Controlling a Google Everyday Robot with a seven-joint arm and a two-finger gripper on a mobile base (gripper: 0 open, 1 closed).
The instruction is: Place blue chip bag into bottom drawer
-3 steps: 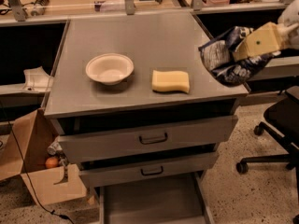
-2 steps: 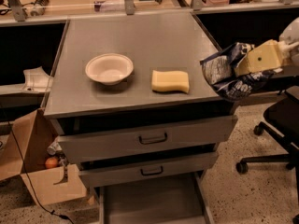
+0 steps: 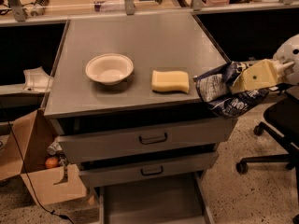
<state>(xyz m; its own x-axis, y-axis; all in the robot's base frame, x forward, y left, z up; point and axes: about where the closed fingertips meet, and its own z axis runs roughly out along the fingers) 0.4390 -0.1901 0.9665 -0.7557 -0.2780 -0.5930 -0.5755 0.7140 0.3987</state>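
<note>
The blue chip bag [image 3: 223,90] is a dark navy crinkly bag with white lettering. It hangs in the air at the cabinet top's front right corner, past the edge. My gripper [image 3: 243,81] comes in from the right with tan fingers [image 3: 255,76] and is shut on the bag's right side. The bottom drawer [image 3: 149,202] is pulled out at the cabinet's foot, a wide shallow grey tray with a bare floor, well below and left of the bag.
A white bowl [image 3: 109,68] and a yellow sponge [image 3: 170,81] sit on the grey cabinet top [image 3: 140,36]. Two handled drawers [image 3: 147,139] stand slightly open above the bottom one. A cardboard box [image 3: 37,167] is at the left, a black office chair [image 3: 280,129] at the right.
The gripper with the bag has moved down and slightly toward the front, from beside the cabinet's right edge to its front right corner.
</note>
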